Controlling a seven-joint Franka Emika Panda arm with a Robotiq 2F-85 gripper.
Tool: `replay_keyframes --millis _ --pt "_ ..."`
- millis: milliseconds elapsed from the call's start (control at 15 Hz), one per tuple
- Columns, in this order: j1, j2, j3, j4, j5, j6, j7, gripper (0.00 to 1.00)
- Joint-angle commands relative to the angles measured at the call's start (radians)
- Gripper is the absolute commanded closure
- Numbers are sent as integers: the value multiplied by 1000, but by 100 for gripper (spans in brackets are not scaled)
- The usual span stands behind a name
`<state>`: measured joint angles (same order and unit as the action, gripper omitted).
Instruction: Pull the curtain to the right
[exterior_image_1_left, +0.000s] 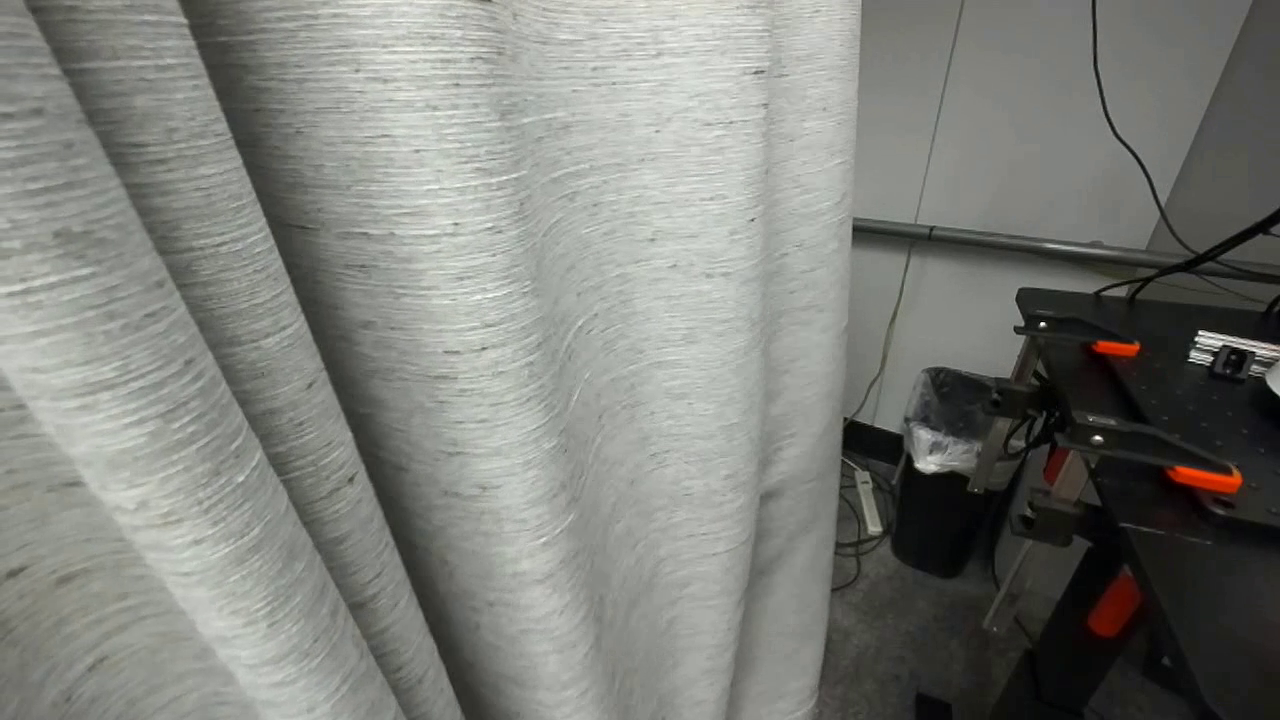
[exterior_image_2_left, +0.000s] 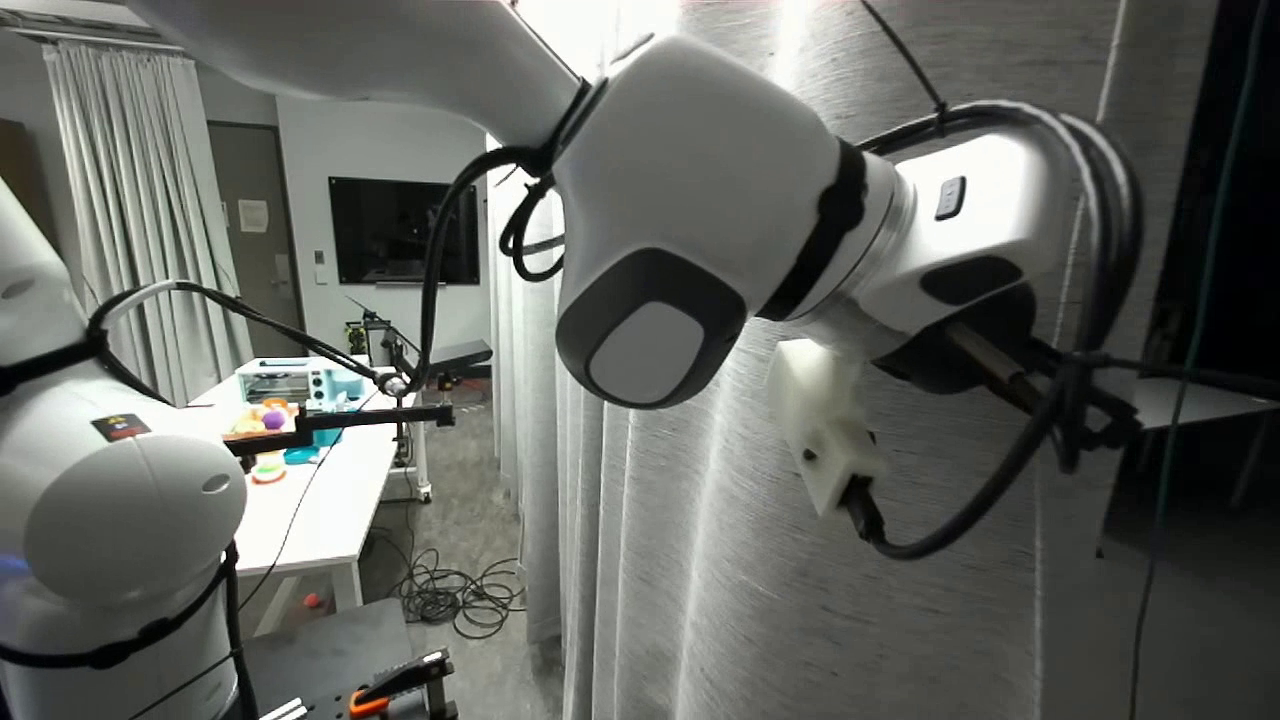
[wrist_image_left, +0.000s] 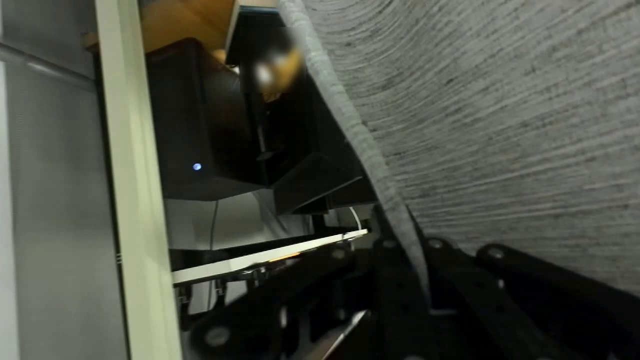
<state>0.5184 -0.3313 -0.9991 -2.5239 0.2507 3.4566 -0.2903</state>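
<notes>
at the side edge of the curtain (wrist_image_left: 500, 125) | gripper (wrist_image_left: 400, 225) is pinched tight on that edge | i think it grips there so the rest can follow a pull | curtain hangs in folds beside the arm (exterior_image_2_left: 690, 190)

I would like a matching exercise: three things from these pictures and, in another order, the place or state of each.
1. light grey-white woven fabric curtain
2. black plastic waste bin
3. flat black rectangular panel

A. mounted on the pale wall
B. edge caught in the black claw
C. lined with a clear bag

Pairs: 1-B; 2-C; 3-A
</notes>
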Motion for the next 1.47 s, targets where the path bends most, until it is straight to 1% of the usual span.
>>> replay_keyframes --millis 0,133,333,733,867,1200,1267,1400 --pt "129 4 -80 -53 -26 1 13 99" --pt "178 3 -108 -49 -21 2 14 99" --pt "228 -2 -156 -47 -17 9 14 99" --pt "318 -34 -285 -10 -18 -14 6 99" --pt "352 -72 -315 -4 -22 -44 3 99" --pt "430 -154 -377 7 -19 -41 -1 99" --pt "387 -104 -303 68 -7 29 0 98" --pt "404 -127 -315 69 -7 29 0 98"
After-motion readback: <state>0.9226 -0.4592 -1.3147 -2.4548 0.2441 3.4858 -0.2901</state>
